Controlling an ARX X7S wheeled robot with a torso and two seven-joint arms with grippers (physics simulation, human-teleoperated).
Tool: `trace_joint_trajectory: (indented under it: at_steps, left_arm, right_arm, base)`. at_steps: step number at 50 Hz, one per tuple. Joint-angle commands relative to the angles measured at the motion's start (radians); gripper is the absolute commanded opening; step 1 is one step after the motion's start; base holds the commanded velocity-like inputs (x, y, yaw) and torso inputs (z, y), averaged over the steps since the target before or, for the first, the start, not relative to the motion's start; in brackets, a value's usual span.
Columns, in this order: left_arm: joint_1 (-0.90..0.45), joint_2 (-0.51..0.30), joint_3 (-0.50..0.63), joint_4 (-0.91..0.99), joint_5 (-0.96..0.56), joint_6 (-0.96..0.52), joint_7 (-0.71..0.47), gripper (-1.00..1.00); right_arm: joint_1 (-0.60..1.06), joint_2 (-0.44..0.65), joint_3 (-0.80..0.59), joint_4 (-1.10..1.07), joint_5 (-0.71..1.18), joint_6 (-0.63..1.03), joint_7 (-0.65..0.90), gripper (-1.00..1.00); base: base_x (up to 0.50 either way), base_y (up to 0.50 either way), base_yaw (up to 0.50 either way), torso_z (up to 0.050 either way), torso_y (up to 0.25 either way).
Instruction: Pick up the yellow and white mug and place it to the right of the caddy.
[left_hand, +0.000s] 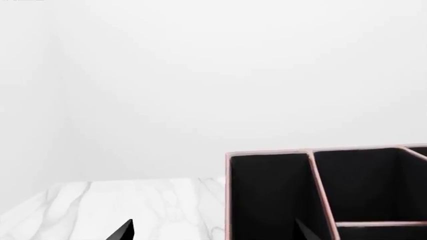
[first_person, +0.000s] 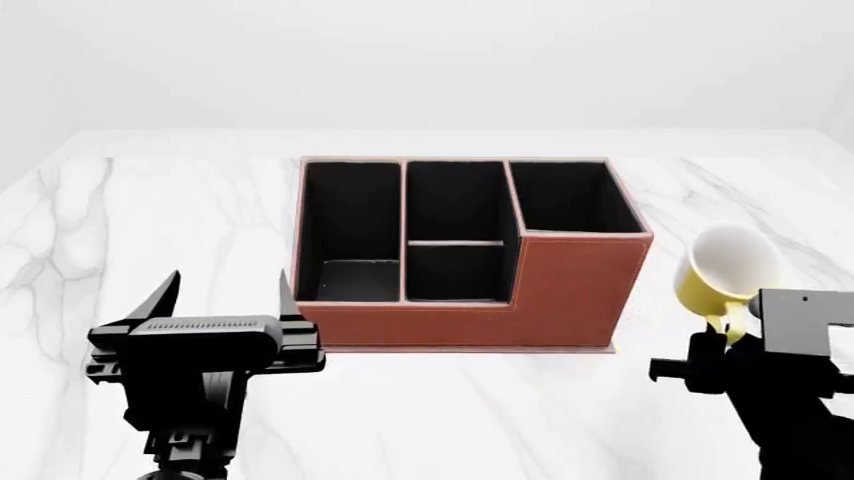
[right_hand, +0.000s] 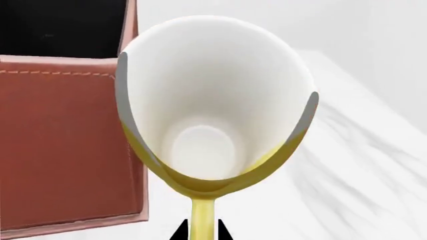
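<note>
Head view shows the left gripper at about 8 o'clock, low over the marble table. Its two black fingers stand wide apart and hold nothing. It seems to be kept out of the way, since the other arm has the job.

At the middle sits the caddy, a big red-brown box with black insides. Its tall end is at 3 o'clock from its low pockets. All the pockets look empty.

At about 4 o'clock, the right gripper has the yellow and white mug. The mug is up off the table and tipped, so its white inside faces the camera. It is just beside the caddy's tall end, not touching it.

Right wrist view shows the two black fingertips pinched tight on the yellow handle. Holding the thin handle probably lets the mug hang free for setting down.

The spot past the caddy's right wall looks bare. Only that wall is close, so the mug could bump it on the way down.
</note>
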Motion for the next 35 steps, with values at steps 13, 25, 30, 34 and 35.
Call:
trace_joint_trajectory:
  at_steps: [13, 25, 30, 34, 35]
  left_arm:
    - [-0.002, -0.008, 0.011, 0.018, 0.001, -0.013, -0.019, 1.00]
    - [-0.002, -0.013, 0.015, 0.024, -0.001, -0.018, -0.025, 1.00]
    - [-0.001, -0.015, 0.015, 0.027, -0.002, -0.019, -0.028, 1.00]
    - [-0.002, -0.016, 0.017, 0.027, -0.004, -0.019, -0.029, 1.00]
    - [-0.002, -0.016, 0.018, 0.027, -0.004, -0.019, -0.030, 1.00]
  right_arm:
    - [0.318, -0.061, -0.203, 0.534, -0.171, -0.213, -0.104, -1.00]
    - [0.419, -0.089, -0.265, 0.758, -0.241, -0.306, -0.127, -1.00]
    - [0.448, -0.102, -0.282, 0.844, -0.260, -0.343, -0.140, -1.00]
    - [0.477, -0.116, -0.299, 0.929, -0.277, -0.380, -0.154, -1.00]
    - [0.486, -0.121, -0.304, 0.955, -0.282, -0.391, -0.158, -1.00]
  base:
    - [0.00, 0.00, 0.00, 0.000, 0.000]
    - [0.00, 0.00, 0.00, 0.000, 0.001]
    - [0.00, 0.00, 0.00, 0.000, 0.000]
    - [0.00, 0.00, 0.00, 0.000, 0.002]
    - [0.00, 0.00, 0.00, 0.000, 0.000]
